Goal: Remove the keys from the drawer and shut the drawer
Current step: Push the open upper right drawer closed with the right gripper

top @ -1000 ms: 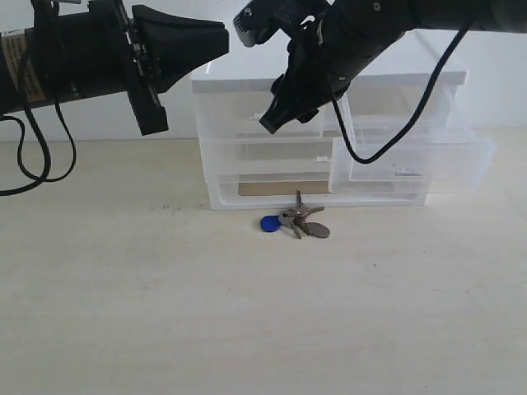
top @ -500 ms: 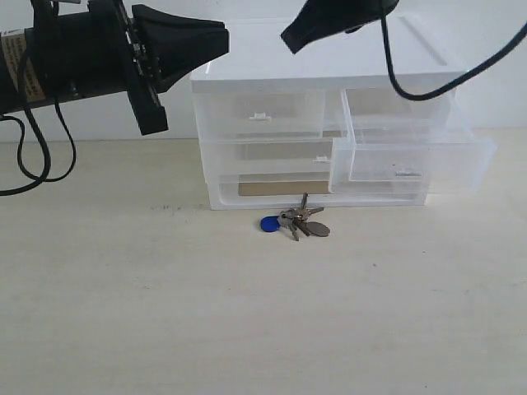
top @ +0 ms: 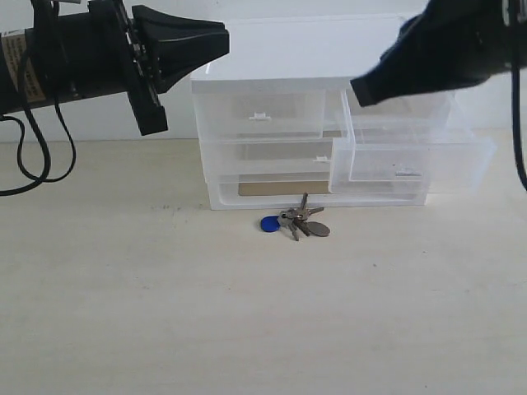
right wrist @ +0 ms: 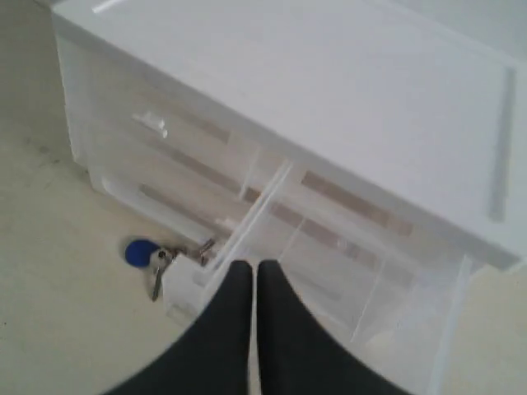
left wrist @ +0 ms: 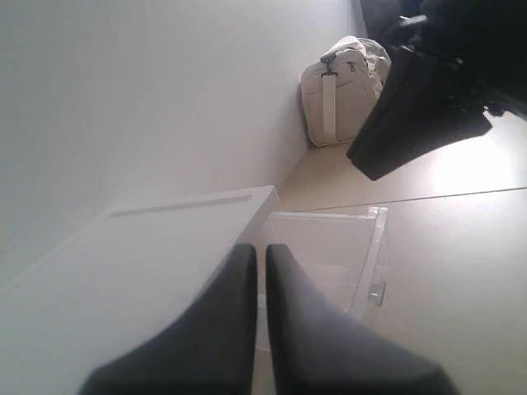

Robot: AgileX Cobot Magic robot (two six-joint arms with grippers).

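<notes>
The keys point(top: 300, 223), dull metal on a ring with a round blue tag point(top: 268, 224), lie on the table just in front of the unit. They also show in the right wrist view as the keys point(right wrist: 160, 262). The drawer point(top: 412, 160), translucent white, stands pulled out on the unit's right and looks empty; the right wrist view looks down into the drawer point(right wrist: 362, 280). My right gripper point(top: 359, 89) is shut on nothing above the drawer's inner corner. My left gripper point(top: 222, 38) hangs shut and empty above the unit's left top corner; its fingers point(left wrist: 243, 271) nearly touch.
The white drawer unit point(top: 272, 78) stands at the back of the table, with a closed left-hand small drawer point(top: 259, 115) and a full-width drawer point(top: 272, 156) below. An off-white bag point(left wrist: 342, 86) sits against the far wall. Bare tabletop point(top: 247, 313) lies in front of the keys.
My right gripper rose from in front of the left-hand drawer, passed over the unit's top, and now sits further right above the open drawer. The keys shifted slightly early on. Left arm unmoved.
</notes>
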